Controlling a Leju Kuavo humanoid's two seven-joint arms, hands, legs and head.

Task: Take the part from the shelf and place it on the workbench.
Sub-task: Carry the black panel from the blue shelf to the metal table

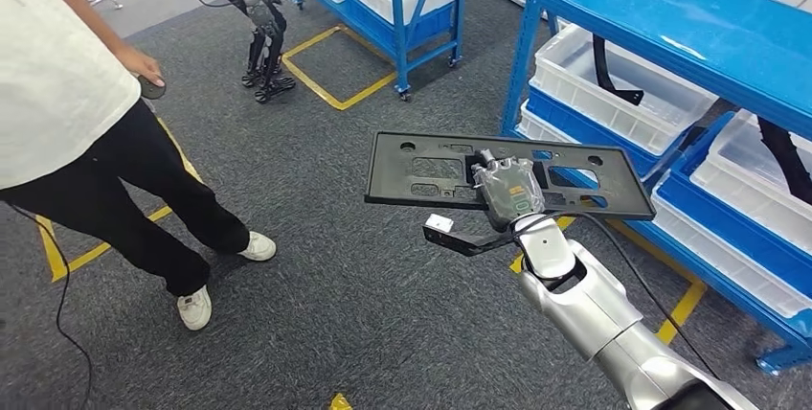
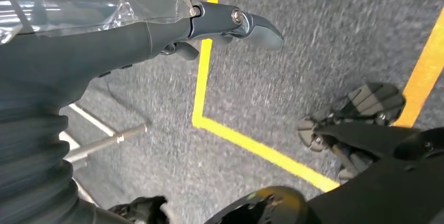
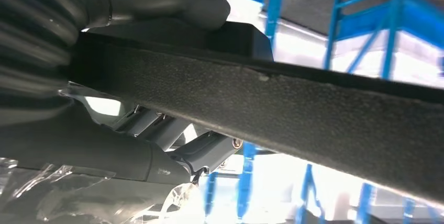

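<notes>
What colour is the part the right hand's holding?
Black: the part in the right hand, best in the head view.

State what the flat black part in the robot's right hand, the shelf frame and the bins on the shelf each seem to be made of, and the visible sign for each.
Black part: probably moulded plastic, matt; cut-out holes, grainy edge in the right wrist view.
Shelf frame: likely painted metal; glossy blue, thin uprights.
Bins: translucent whitish plastic, light showing through the walls.
The right hand grips the part.
</notes>
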